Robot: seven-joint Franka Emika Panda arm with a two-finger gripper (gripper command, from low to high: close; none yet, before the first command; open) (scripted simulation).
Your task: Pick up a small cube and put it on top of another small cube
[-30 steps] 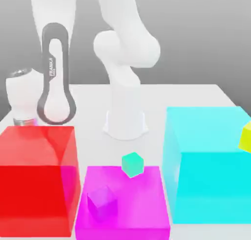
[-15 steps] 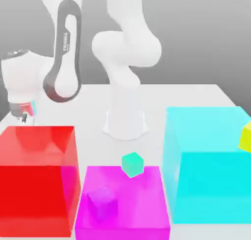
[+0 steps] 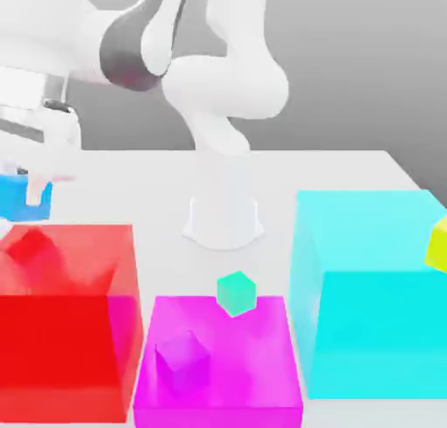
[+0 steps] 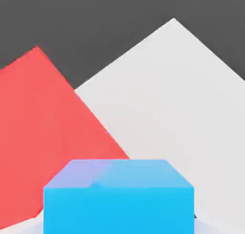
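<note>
At the far left of the exterior view, my gripper point(image 3: 21, 196) hangs above the table behind the big red box point(image 3: 65, 321). It is shut on the small bright-blue cube point(image 3: 10, 204), and one white finger point(image 3: 37, 192) shows beside the cube. The hand view has the same blue cube point(image 4: 118, 196) close up between the jaws, with the red box point(image 4: 43, 132) and the white table point(image 4: 177, 99) beneath it. A small teal-green cube point(image 3: 236, 293) sits at the back edge of the magenta box point(image 3: 218, 365), and a small purple cube point(image 3: 182, 358) lies inside that box.
The arm's white base point(image 3: 224, 217) stands mid-table behind the boxes. A big translucent cyan box point(image 3: 367, 304) is on the exterior view's right, with a yellow-green cube point(image 3: 439, 243) at its edge. A small dark-red shadow point(image 3: 30, 247) shows on top of the red box.
The hand has swung up and toward the exterior view's left from behind the red box. The blue cube now shows lifted between the fingers. The other cubes have not moved.
</note>
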